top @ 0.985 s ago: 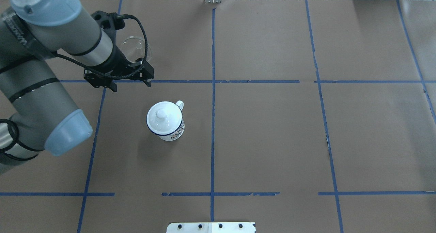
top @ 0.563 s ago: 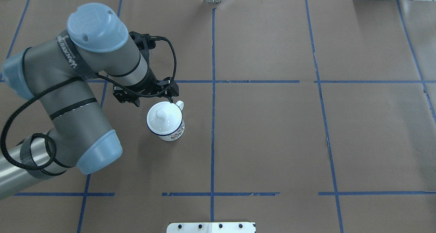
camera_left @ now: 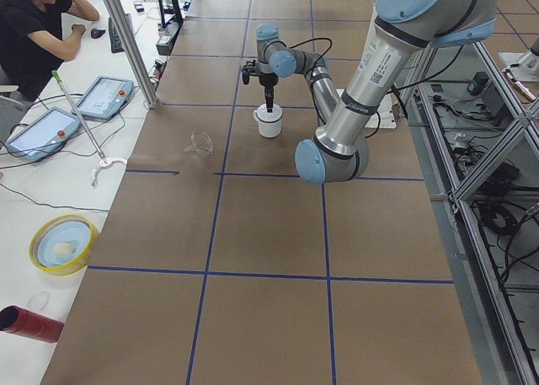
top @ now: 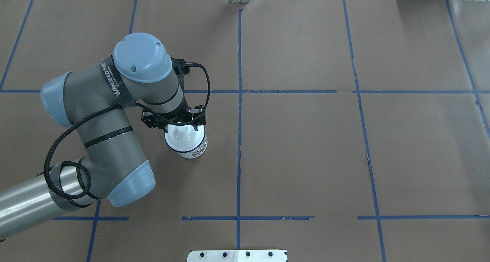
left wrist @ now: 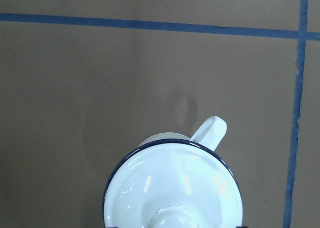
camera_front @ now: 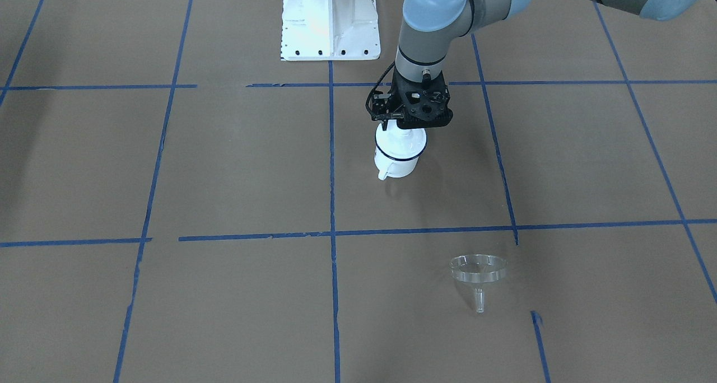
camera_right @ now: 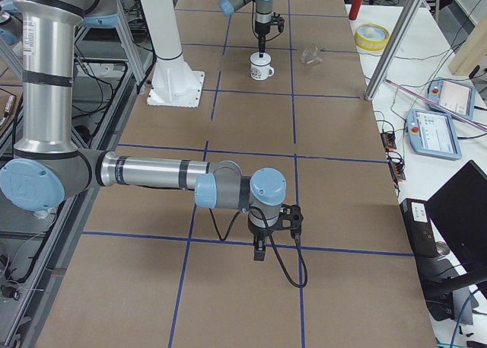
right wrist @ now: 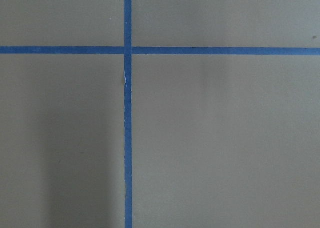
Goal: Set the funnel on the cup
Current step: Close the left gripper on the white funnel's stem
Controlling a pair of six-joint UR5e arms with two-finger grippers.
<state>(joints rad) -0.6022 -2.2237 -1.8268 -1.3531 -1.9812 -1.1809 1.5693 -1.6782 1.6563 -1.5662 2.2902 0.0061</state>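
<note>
The cup (camera_front: 399, 160) is a white mug with a dark blue rim, and a round white domed lid (camera_front: 401, 141) sits on it. It also shows in the overhead view (top: 190, 148) and the left wrist view (left wrist: 210, 130). My left gripper (camera_front: 401, 127) hangs straight above the lid's knob, its fingers open and holding nothing. The clear funnel (camera_front: 478, 271) lies alone on the table, well away from the cup; the left arm hides it in the overhead view. My right gripper (camera_right: 259, 250) hovers over bare table far from both; I cannot tell whether it is open or shut.
Brown paper with blue tape lines (top: 239, 139) covers the table. The robot's white base (camera_front: 329, 19) stands at the near edge. A yellow bowl (camera_left: 61, 243), a red can (camera_left: 25, 322) and tablets lie on a side table where an operator sits.
My left arm has swung from beside the funnel at the back left toward the cup. Its gripper is now over the lid, and the arm now covers the funnel.
</note>
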